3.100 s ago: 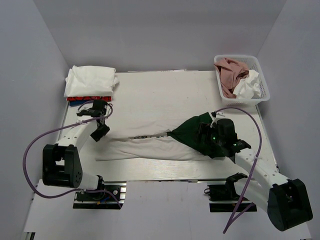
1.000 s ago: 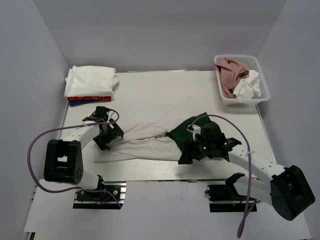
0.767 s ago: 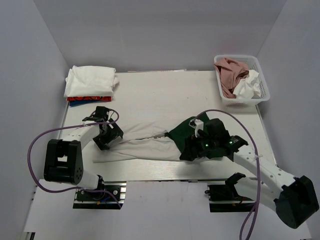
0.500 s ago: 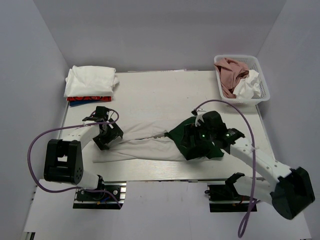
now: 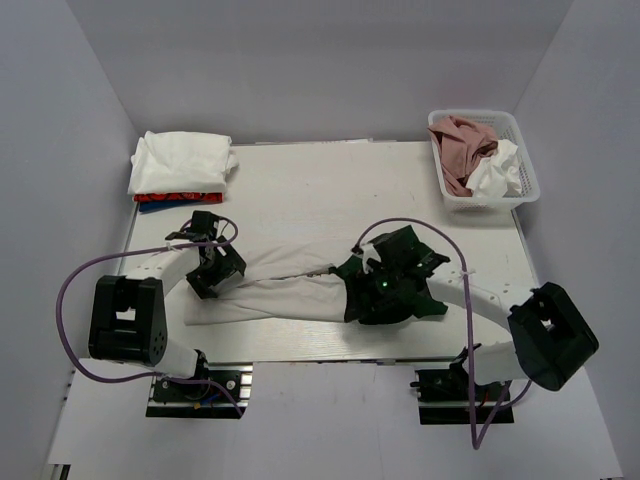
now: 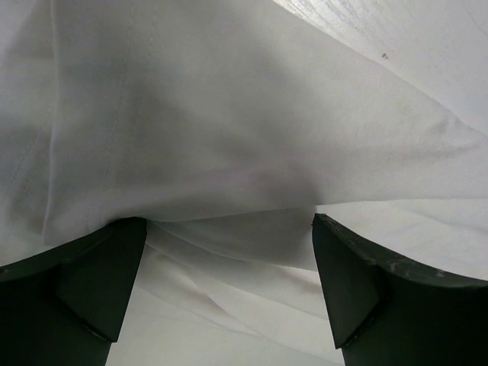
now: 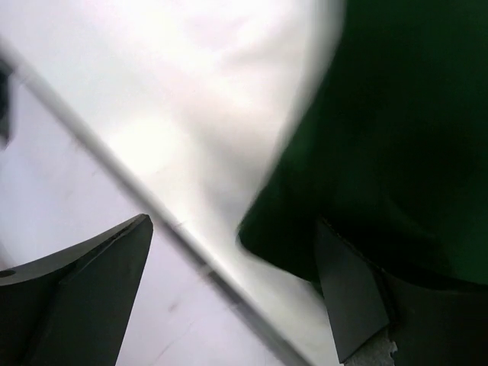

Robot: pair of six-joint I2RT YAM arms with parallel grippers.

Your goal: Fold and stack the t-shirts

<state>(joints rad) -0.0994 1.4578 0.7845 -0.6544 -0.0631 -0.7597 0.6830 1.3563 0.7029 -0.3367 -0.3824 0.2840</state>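
Left jaws are held wide open over the left end of the off-white t-shirt, cloth bunched between them but not pinched. Right jaws are open too (blurry view), with the dark green t-shirt edge between them. The off-white one is laid long-axis left-to-right across the counter, lower middle, with the green one bunched at its right end, nearest the right arm.

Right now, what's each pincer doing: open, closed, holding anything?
Left pincer: open, astride a fold of the white t-shirt.
Right pincer: open, at the edge of the dark green t-shirt, holding nothing.
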